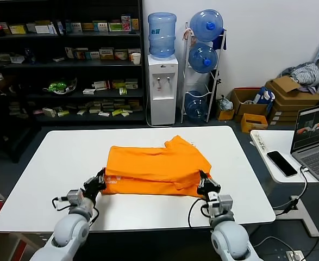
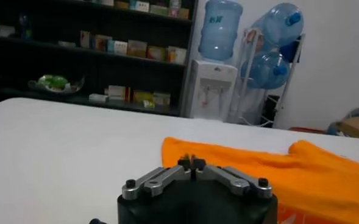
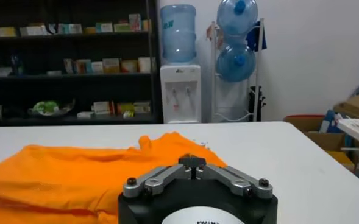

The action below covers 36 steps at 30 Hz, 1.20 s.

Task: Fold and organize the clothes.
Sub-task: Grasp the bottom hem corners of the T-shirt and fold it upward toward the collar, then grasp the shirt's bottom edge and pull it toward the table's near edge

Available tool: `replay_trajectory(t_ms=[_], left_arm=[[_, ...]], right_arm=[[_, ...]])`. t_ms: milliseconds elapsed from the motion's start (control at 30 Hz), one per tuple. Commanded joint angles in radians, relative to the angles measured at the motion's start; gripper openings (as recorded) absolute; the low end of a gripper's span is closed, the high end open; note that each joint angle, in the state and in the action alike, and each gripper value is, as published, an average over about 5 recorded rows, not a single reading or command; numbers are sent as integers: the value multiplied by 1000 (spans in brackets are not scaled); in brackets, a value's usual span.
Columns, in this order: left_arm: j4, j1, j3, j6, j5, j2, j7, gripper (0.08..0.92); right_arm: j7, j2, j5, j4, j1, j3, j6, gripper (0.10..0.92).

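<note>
An orange T-shirt (image 1: 156, 169) lies partly folded at the middle of the white surface (image 1: 50, 179), one sleeve poking out toward the far right corner of the bundle. The robot's left hand (image 1: 95, 185) sits at the shirt's near left corner and its right hand (image 1: 205, 185) at the near right corner, both low on the surface at the cloth's near edge.

In both wrist views the fingertips meet or nearly meet at the tip: the left hand (image 2: 192, 163) is narrowed to almost nothing, with the orange fabric (image 2: 277, 170) lying just beyond it, and the right hand (image 3: 192, 161) looks the same, with the cloth (image 3: 75, 176) spread beside and beyond it. Whether either hand pinches a fold of fabric cannot be told.

The shirt looks light, soft and limp, likely to sag and slide over itself when lifted, so it probably handles best when taken at the hem corners or along a folded edge, both sides together, to keep the layers from slipping apart.
</note>
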Motion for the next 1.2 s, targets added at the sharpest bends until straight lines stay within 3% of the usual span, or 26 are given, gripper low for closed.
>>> replay_trajectory(t_ms=[33,300,433,700,1033,1200], left_arm=[[203,-188,62,-20,30,-3,42,205],[-61,128,-20,31,40,49,-5,448],[-105,244,-58,29,51,40,9,569],[4,209,-76,-7,52,-17,43,783],[92,92,-59,-24,53,-33,62,823],[115,56,-43,-28,56,-31,53,796]], right_arm=[[-16,1,6,-157,169,-46,-28,259],[-86,-53,-53,21,-69,52,13,476],[-128,-78,-59,75,-213,123,32,588],[-153,-73,-29,48,-275,151,7,800],[-132,-36,14,-46,-167,131,-19,820],[-135,-27,25,-60,-140,116,-15,723]])
